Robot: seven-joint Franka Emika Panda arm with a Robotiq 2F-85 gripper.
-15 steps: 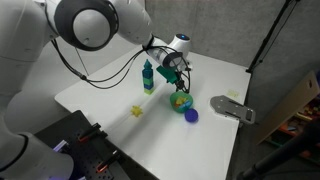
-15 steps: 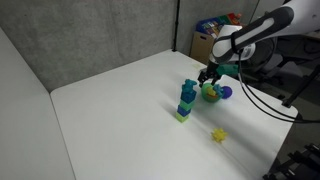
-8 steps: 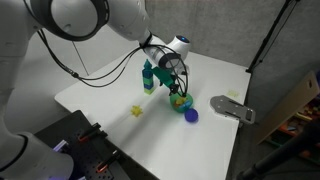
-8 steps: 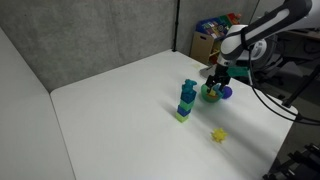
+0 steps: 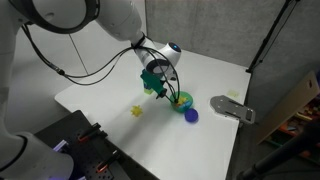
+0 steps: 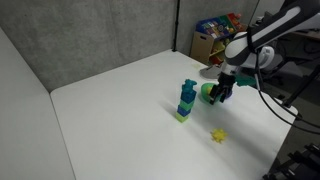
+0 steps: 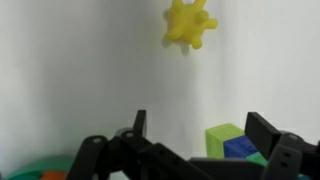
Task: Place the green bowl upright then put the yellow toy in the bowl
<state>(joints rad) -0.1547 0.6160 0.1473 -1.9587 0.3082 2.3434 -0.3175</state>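
The green bowl [image 5: 182, 100] sits on the white table with yellow-orange and blue toys inside it; it also shows in an exterior view [image 6: 208, 92], and its rim is at the bottom left of the wrist view [image 7: 40, 172]. The yellow toy [image 5: 137, 111] lies apart from it on the table, also visible in an exterior view [image 6: 218, 133] and at the top of the wrist view [image 7: 187, 24]. My gripper [image 5: 160, 86] [image 6: 222, 91] hangs open and empty just beside the bowl, its fingers spread [image 7: 205, 130] over bare table.
A teal, blue and green block tower [image 6: 187, 98] stands next to the bowl; its base shows in the wrist view [image 7: 232, 140]. A blue ball [image 5: 192, 115] lies by the bowl. A grey flat object [image 5: 233, 108] sits at the table's edge.
My gripper has moved off the bowl toward the side of the yellow toy. The bowl stays on the table; the toy has not moved.
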